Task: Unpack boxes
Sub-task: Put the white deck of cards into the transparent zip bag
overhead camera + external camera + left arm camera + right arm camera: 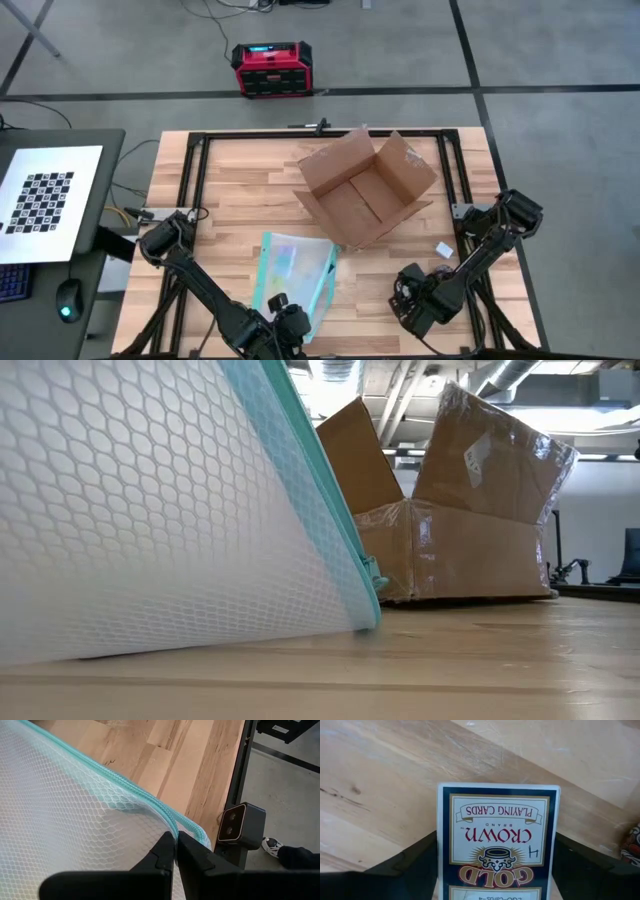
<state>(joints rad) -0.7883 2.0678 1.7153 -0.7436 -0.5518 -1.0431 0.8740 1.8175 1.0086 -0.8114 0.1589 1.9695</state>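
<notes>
card pack [498, 840] bottom cut off

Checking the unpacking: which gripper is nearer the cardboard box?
Right. The right gripper sits just below the cardboard box, toward the table's front; the left gripper is farther, at the mesh pouch.

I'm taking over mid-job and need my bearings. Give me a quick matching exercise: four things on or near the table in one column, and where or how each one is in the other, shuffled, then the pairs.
Things:
1. cardboard box
2. mesh pouch
3. playing card pack
4. red and black case

Place or state:
A. on the floor beyond the table
B. between the right gripper's fingers
C. on the table with its flaps open
D. teal edge pinched by the left gripper

Pairs: 1-C, 2-D, 3-B, 4-A
</notes>
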